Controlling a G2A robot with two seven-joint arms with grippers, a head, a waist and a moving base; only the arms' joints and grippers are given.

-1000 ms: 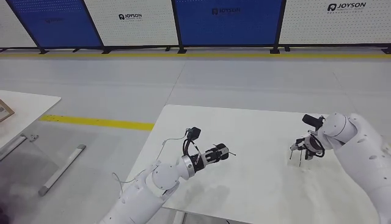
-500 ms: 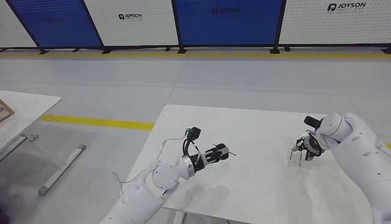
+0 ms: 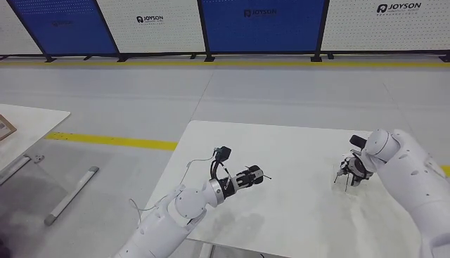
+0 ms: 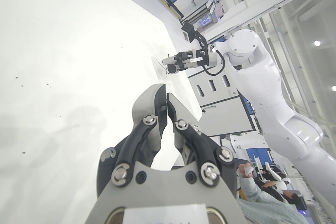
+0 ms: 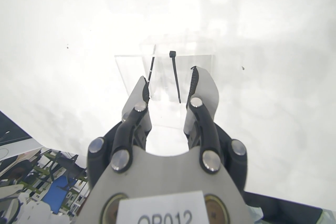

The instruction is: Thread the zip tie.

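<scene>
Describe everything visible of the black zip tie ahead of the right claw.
The zip tie is thin, black and plastic-looking: a small square head at the end farther from the open right claw, then a straight strap. It stands in a clear stand on the white table, ungripped. A second black strand rises beside it; whether they join is unclear.

robotics test hall: blue-and-white pegboard partitions [image 3: 264,12], yellow floor line [image 3: 112,140], white worktable [image 3: 295,145]
</scene>
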